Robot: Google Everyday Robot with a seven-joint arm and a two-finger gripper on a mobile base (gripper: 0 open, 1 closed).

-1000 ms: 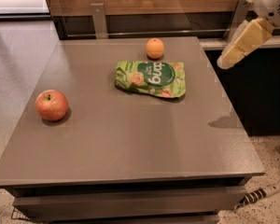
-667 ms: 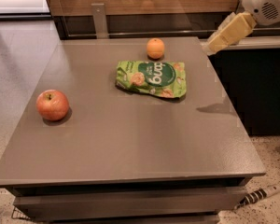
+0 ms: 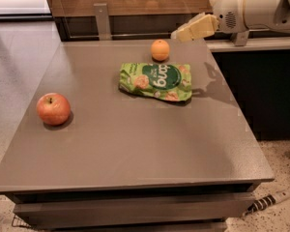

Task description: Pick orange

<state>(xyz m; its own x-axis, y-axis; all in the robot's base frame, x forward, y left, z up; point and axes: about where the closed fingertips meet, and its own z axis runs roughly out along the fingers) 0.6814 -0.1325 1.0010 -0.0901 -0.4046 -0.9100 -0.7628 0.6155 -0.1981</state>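
Now the pincer (image 3: pixel 183 32) is hovering over the far edge of the table (image 3: pixel 135 144), having swung in from the side during the last second. It is carrying nothing; it is standing fully open. The orange (image 3: pixel 160 50) is sitting just below and ahead of its tip, untouched, so the approach is nearly lined up.
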